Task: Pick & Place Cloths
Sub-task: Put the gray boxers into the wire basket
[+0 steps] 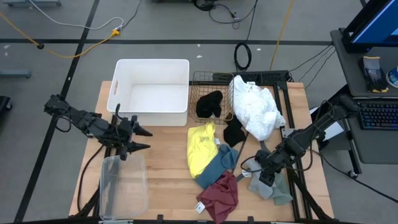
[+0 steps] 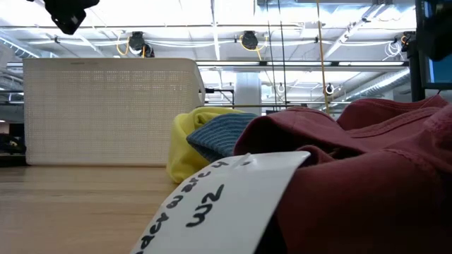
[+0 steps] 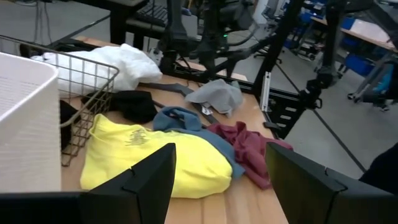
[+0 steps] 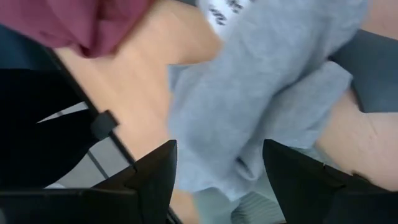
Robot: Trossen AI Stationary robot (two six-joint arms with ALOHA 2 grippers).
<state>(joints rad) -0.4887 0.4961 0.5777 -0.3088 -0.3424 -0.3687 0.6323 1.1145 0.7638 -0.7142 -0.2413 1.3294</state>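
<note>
The cloths lie on the table's right half. The large white one point(image 1: 256, 109) partly drapes over the wire basket's right rim. One black cloth point(image 1: 209, 103) sits in the basket and another point(image 1: 233, 132) lies on the table. The yellow point(image 1: 200, 149), blue-teal point(image 1: 222, 162) and maroon point(image 1: 219, 194) cloths overlap in a row. My right gripper point(image 1: 264, 177) is open, pointing down over the grey-green cloth point(image 1: 275, 188). In the right wrist view its open fingers point(image 4: 221, 149) straddle that cloth point(image 4: 261, 93). My left gripper point(image 1: 149, 140) hovers open near the table's left side and touches nothing. My right gripper comes from above with its open fingers point(image 4: 155, 177) on either side of a bunched part of the grey-green cloth point(image 4: 211, 162), which lies crumpled on the table. I cannot tell whether the fingers touch the cloth.
A white plastic bin point(image 1: 124, 68) stands at the far left next to a wire basket point(image 1: 200, 76). A clear plastic container point(image 1: 122, 186) sits at the near left edge. A white tag point(image 2: 212, 204) on the maroon cloth lies close to the low camera. Bare wood lies between the bin and the cloths.
</note>
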